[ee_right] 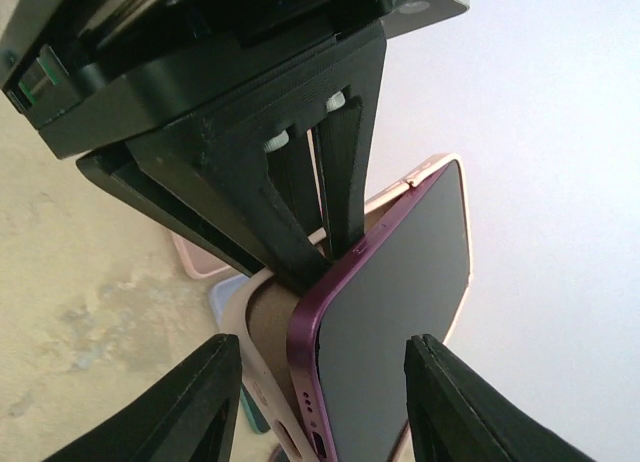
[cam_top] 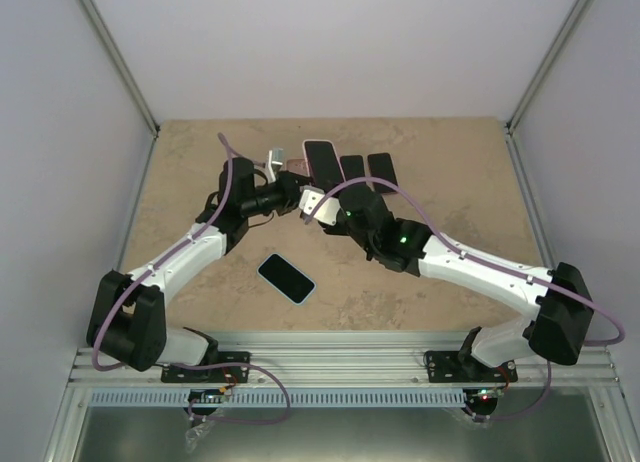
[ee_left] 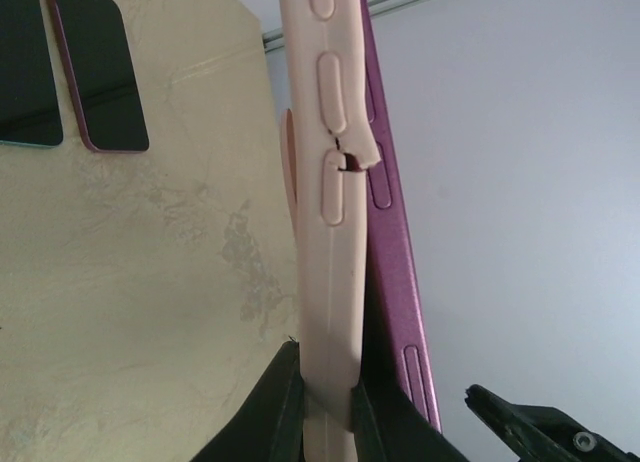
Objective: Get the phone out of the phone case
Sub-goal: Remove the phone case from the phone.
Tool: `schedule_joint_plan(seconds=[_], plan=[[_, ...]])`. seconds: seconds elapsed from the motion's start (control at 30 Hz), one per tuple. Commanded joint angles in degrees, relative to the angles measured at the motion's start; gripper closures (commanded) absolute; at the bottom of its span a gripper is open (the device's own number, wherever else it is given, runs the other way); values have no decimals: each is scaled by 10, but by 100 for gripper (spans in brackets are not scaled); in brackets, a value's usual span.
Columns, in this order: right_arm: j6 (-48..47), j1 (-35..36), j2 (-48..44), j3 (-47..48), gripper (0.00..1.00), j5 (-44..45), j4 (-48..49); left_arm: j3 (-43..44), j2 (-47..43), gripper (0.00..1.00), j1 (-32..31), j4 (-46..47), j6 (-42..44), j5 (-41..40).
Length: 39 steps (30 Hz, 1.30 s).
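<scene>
Phone (ee_right: 400,312): held in the air over the far middle of the table (cam_top: 450,182). One long edge is peeled clear of the case (ee_left: 325,282); the other is seated.

Left gripper (ee_left: 325,407): pinched hard on the case's long button edge.

Right gripper (ee_right: 325,402): spread, one finger either side of the phone's bottom corner, no contact visible.

Handling, judged: the phone is rigid, with slick glassy faces, so grip it across the metal edges. The case is soft and stretchy, with a tear (ee_left: 350,157) at a side button (go gently there).

Surface: mottled tan, matt, flat. Spare phones (cam_top: 381,167) lie near the work, with another nearer the bases. Pale walls (cam_top: 60,132) close in on three sides, so sideways room is tight.
</scene>
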Motion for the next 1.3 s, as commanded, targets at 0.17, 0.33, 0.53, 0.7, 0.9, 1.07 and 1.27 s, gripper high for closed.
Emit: schedule_joint_plan(seconds=[0.17,0.33,0.53,0.7,0.9,1.07,1.27], plan=[[1,-5,5,23,60,31,33,-9,-15,100,-1,40,11,15],[40,-6,5,57,55,-24,-25,-10,-13,100,-1,36,16,9],[17,-6,11,40,55,-3,-3,-10,-13,100,-1,45,5,17],[-20,-6,11,11,56,29,32,-12,-14,100,-1,58,-8,26],[-114,-5,8,-59,58,83,151,-16,-11,100,-1,74,-23,38],[-127,-13,12,-65,61,91,188,-24,-11,100,-1,94,-33,47],[-137,-21,19,-52,79,86,203,-31,-14,100,-1,106,-40,53]])
